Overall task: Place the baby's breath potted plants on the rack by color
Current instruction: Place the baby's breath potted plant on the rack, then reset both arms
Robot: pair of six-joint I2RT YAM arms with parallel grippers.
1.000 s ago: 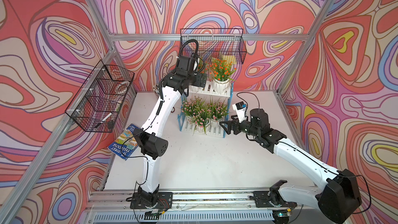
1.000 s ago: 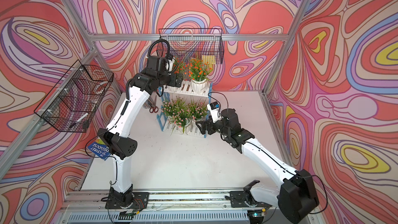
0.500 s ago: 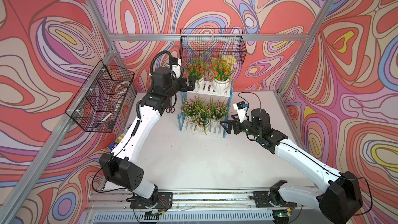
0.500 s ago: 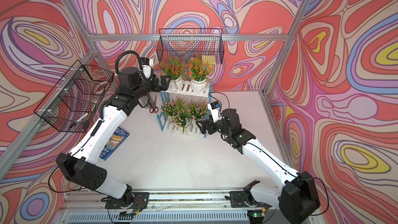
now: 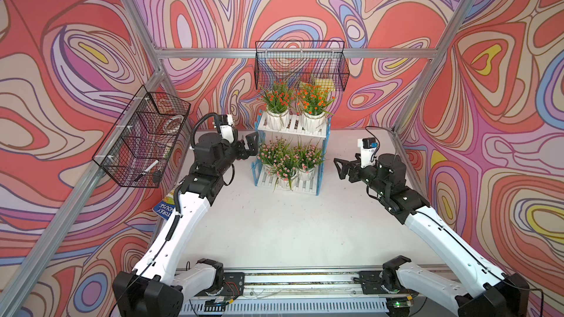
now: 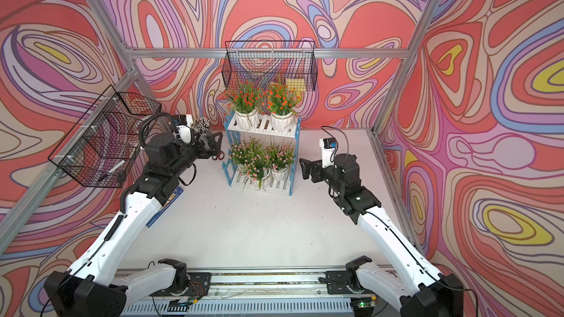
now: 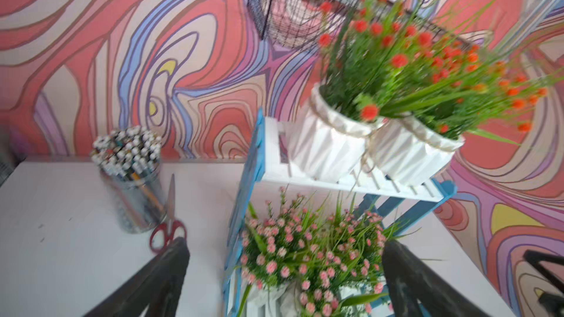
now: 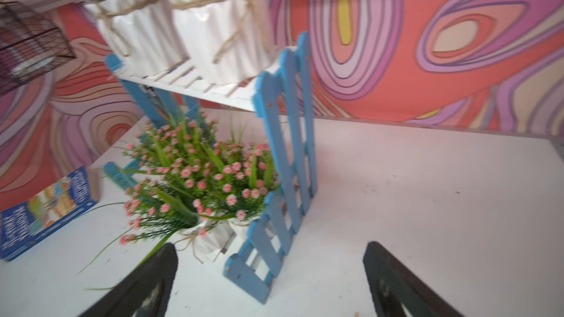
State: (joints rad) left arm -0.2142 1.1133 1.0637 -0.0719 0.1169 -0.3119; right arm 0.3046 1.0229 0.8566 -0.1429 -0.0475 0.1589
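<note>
Step in hand, as judged: last one, sorting looks finished; no pot left on white table [image 5: 290, 233]. Nearest, right fingers [image 8: 392, 282] spread open, empty, near blue picket side of small two-tier white-slatted rack [image 8: 287, 154], not touching. Then left fingers [image 7: 161, 275] wide open, empty, near opposite side. On lower shelf three pink-flowered baby's breath plants in white faceted pots [image 5: 287, 160], crowded together. On upper shelf two orange-red-flowered plants [image 5: 311, 102], side by side. Next move probably calls only for drawing both arms away, without brushing sprigs.
</note>
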